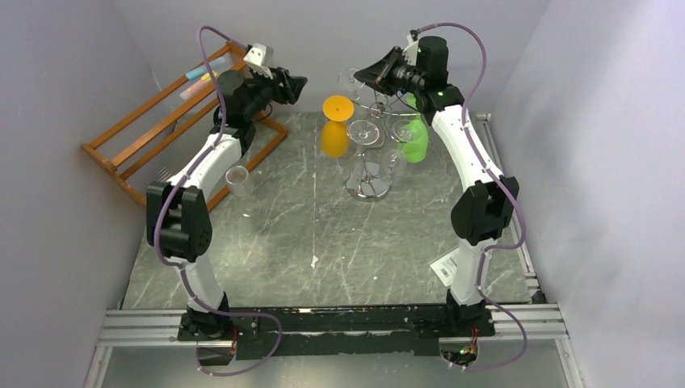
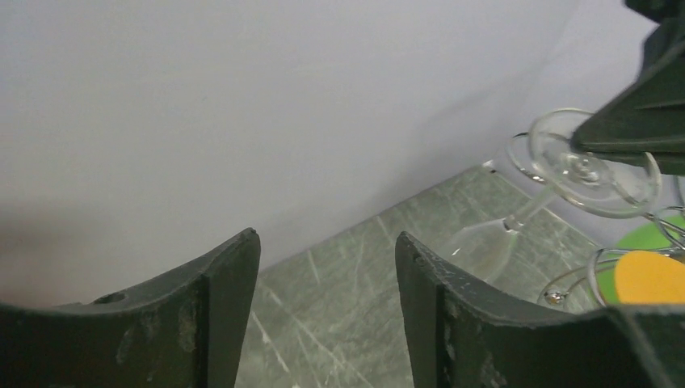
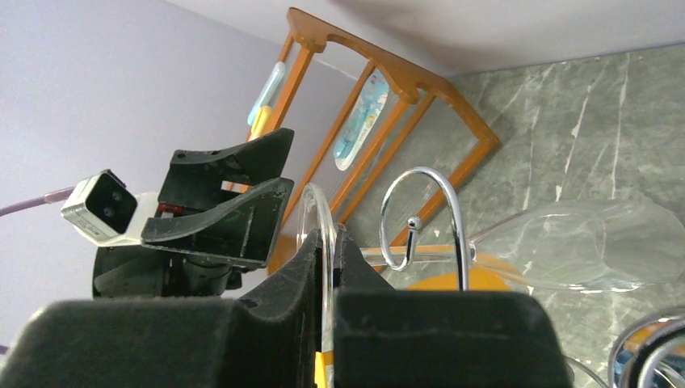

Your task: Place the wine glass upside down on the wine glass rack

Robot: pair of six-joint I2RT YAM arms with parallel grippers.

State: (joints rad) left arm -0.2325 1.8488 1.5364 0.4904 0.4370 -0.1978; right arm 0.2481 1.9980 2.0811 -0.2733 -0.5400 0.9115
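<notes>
1. The right hand [image 3: 327,242] is closed on the clear wine glass [image 2: 586,166], pinching the thin rim of its round foot between both fingers.
2. The glass hangs in the air at the far side of the table [image 1: 323,242], beside the top of the silver wire wine glass rack with curled arms and a round chrome base [image 1: 368,192].
3. In the left wrist view the glass is tilted. Its foot is highest, and the stem slopes down to the bowl below it.
4. In the right wrist view a curled chrome hook of the rack stands just in front of the stem. Whether the stem touches the wire cannot be told.
5. The left hand [image 2: 327,238] is open, its two dark fingers spread with nothing between them. It is raised near the glass, just left of it in the top view.
6. An orange wine glass [image 1: 335,133] and a green wine glass [image 1: 413,141] hang upside down on the rack, with other clear glasses among the wires.
7. A small clear glass [image 1: 239,179] stands on the table beside the left arm.
8. An orange-brown wooden tiered shelf [image 1: 137,137] sits at the far left, against the wall.
</notes>
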